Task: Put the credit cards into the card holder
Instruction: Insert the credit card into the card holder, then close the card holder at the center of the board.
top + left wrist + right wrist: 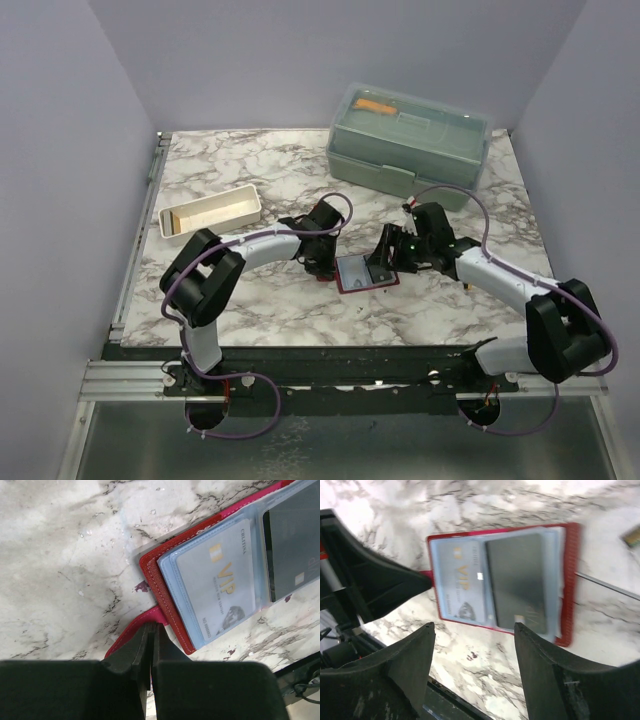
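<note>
card holder (356,276) lies open, long axis left-right; left gripper (151,628) seemingly clamped on it, right gripper (473,630) gapes.

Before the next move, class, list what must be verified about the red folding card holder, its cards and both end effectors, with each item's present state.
1. Red folding card holder lies open, sleeves facing up: ok.
2. Left end effector shut on the holder's red tab: ok.
3. Right end effector open and empty above the holder: ok.
4. Pale VIP card inside its clear sleeve: ok.
5. Dark grey card fully seated in its sleeve: cannot tell.
</note>
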Motion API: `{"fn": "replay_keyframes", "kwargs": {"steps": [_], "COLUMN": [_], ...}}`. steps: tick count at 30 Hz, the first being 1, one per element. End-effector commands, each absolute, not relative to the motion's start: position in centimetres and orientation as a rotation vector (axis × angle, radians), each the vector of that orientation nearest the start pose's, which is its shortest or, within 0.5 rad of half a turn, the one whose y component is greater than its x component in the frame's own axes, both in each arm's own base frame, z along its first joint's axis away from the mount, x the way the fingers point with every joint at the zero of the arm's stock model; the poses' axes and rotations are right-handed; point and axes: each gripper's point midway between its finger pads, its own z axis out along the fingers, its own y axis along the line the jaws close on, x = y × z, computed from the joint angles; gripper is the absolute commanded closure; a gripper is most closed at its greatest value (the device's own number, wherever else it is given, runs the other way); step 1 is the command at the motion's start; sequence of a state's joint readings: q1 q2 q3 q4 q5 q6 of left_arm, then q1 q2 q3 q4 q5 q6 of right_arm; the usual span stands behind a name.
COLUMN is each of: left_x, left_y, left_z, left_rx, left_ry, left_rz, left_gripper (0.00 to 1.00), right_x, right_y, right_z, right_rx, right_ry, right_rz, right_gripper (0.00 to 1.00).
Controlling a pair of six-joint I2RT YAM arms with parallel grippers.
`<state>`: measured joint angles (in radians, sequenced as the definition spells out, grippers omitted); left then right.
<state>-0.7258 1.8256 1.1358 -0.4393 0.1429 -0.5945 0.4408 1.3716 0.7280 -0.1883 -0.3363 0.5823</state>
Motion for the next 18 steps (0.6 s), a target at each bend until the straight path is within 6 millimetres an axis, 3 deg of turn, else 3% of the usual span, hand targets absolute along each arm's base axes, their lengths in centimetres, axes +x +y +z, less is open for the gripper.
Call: {"fn": "replay_keyframes", "kwargs": {"steps": [1,7,12,18], "left_x": [23.9,23.8,24.3,24.2], "left_y": [-26.0,-27.2,-27.8,-27.5], "left_z": [1.0,1.8,1.3,0.6], "left_rx": [0.293,0.264,0.255,0.251], "left_ry": [2.891,2.893,2.899,2.913], "left_rz": [-0.404,-0.498,-0.505,-0.478], "left_gripper": [0.91,0.80,0.81,0.84], "right_x": [25.2,25.3,25.9,26.8], "right_y": [17.5,16.5,16.6,18.0], "right_z": [5.9,5.2,3.5,4.0], "right_rx": [0.215,0.260,0.219,0.153], "right_ry": [2.606,2.561,2.590,2.504], "right_rz": [0.719,0.878,0.913,1.028], "right_gripper": [0.30,0.28,0.28,0.28]}}
